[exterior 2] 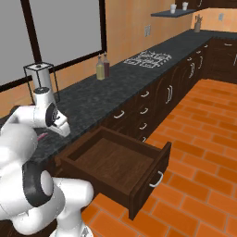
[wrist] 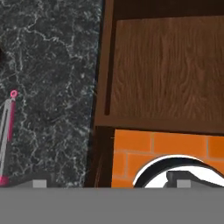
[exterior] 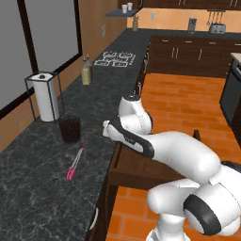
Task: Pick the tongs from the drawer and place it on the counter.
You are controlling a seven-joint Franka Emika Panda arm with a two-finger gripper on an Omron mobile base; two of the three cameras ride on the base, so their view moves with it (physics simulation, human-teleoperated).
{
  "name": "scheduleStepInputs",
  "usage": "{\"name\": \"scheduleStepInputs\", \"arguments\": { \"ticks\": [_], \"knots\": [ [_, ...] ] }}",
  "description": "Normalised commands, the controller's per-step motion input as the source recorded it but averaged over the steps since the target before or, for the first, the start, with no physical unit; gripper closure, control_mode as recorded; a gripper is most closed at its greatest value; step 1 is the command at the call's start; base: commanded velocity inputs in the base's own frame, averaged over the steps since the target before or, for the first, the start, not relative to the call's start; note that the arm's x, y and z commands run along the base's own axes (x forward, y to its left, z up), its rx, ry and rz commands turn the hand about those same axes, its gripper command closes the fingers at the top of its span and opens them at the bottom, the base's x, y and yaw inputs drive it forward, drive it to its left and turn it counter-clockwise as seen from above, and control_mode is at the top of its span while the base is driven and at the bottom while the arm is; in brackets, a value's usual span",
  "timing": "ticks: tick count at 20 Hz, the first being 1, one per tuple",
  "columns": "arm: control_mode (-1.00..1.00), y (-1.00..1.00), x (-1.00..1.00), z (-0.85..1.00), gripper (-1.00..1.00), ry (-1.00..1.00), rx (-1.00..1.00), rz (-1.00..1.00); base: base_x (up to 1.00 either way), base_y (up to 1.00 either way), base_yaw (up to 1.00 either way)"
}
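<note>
kitchen | stovetop | counter | cabinets | paper towel roll

Left base view is looking forward and down from behind the arm along the long black grey-veined stone counter. Right base view is looking much the same way from further right, sharing the open dark brown wooden drawer. Hand view is looking straight down, close, straddling counter edge and drawer.
</note>
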Motion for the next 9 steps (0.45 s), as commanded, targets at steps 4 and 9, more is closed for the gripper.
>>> {"name": "scheduleStepInputs", "arguments": {
  "ticks": [4, 9],
  "knots": [
    [-1.00, -1.00, 0.20, 0.00, -1.00, 0.00, 0.11, 0.00, 0.00, 0.00, 0.00],
    [-1.00, -1.00, 0.26, 0.00, -1.00, 0.00, 0.10, 0.02, 0.00, 0.00, 0.00]
  ]
}}
